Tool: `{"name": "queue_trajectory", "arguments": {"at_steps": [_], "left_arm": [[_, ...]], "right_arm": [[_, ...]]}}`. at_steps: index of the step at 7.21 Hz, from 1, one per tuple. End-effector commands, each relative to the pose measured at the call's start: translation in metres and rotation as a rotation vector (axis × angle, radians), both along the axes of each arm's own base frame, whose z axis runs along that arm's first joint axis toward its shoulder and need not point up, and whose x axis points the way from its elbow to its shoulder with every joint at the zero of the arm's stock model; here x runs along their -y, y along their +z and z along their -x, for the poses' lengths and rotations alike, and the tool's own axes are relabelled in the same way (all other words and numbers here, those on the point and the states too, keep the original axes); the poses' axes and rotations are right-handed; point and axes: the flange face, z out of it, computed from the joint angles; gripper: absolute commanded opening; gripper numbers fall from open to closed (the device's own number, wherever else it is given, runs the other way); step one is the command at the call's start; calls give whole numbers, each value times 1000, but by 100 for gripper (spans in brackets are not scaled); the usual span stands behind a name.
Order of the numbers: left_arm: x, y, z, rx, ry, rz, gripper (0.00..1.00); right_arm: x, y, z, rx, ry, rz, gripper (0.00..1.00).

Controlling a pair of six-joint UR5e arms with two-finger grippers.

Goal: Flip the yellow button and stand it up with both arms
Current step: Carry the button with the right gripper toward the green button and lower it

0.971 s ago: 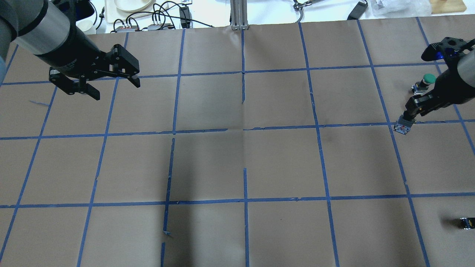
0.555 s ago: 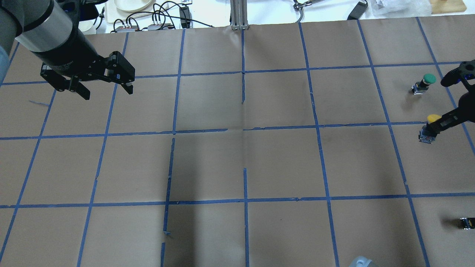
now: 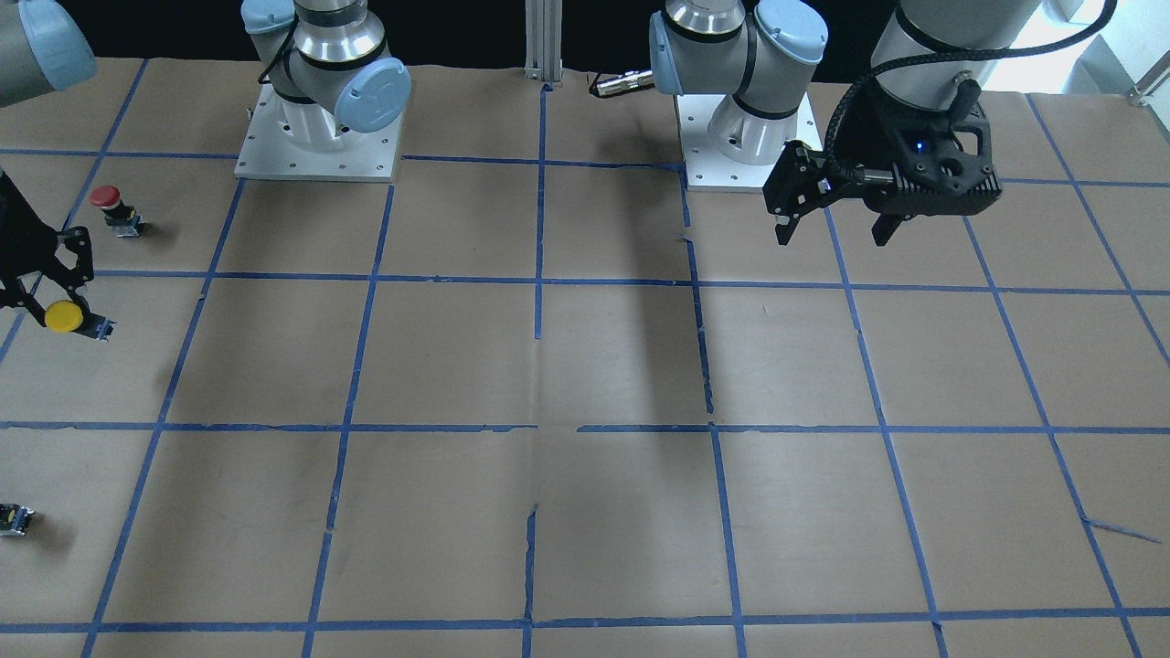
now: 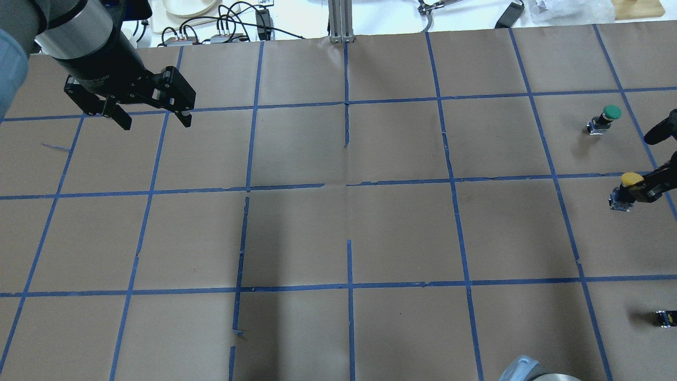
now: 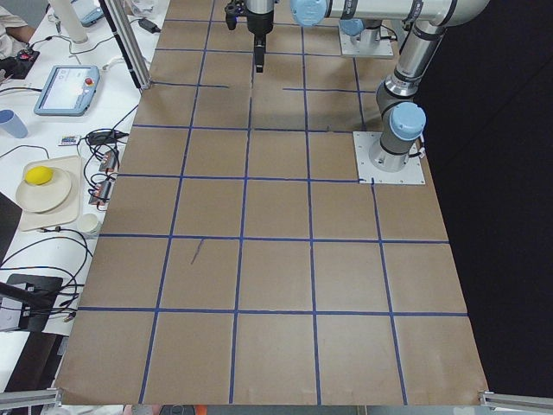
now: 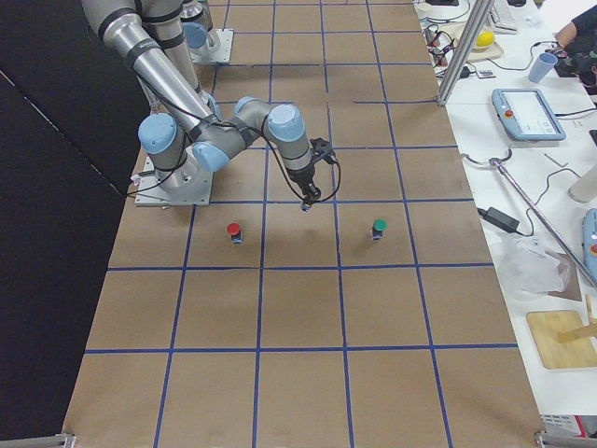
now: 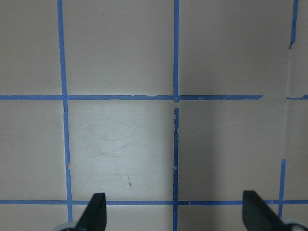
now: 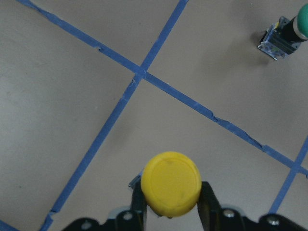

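Observation:
The yellow button (image 4: 629, 180) is at the table's right end, cap up, between the fingers of my right gripper (image 4: 637, 191). The right wrist view shows its round cap (image 8: 171, 183) from above, with the right gripper (image 8: 172, 204) shut on the body just under the cap. In the front view the button (image 3: 66, 316) and right gripper (image 3: 62, 297) are at the left edge. The base is clear above the paper. My left gripper (image 4: 157, 123) is open and empty, high over the far left squares; it also shows in the front view (image 3: 834, 238) and in its own wrist view (image 7: 175, 216).
A green-capped button (image 4: 608, 115) stands beyond the yellow one and also shows in the right wrist view (image 8: 288, 33). A red-capped button (image 3: 108, 201) stands on the robot's side of it. The dark bases of these two buttons show cut off at frame edges (image 4: 665, 317) (image 3: 14, 518). A metal mast (image 4: 341, 21) stands at the far edge.
My right gripper has moved right with the yellow button and turned it from base-outward to cap up. My left gripper has shifted slightly toward the far edge, still open.

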Motion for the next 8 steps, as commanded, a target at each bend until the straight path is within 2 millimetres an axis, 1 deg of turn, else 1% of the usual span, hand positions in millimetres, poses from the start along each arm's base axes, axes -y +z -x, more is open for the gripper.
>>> {"name": "queue_trajectory", "arguments": {"at_steps": [1,2,3,5,8], "left_arm": [[3,6,-5,43,0,4,100],[3,5,-6,47,0,2,100],[3,6,-6,48,0,4,100],[7,1,-5,46,-2,-1,100],[4,5,-6,49,-2,5,100]], "right_arm": [[-3,-35,46,24,44,42,9],[-8,-47,59,52,70,53,9],[-6,-47,60,64,80,72,8],[-5,-47,59,62,161,100,8],[-6,-48,60,52,190,101,10]]}}
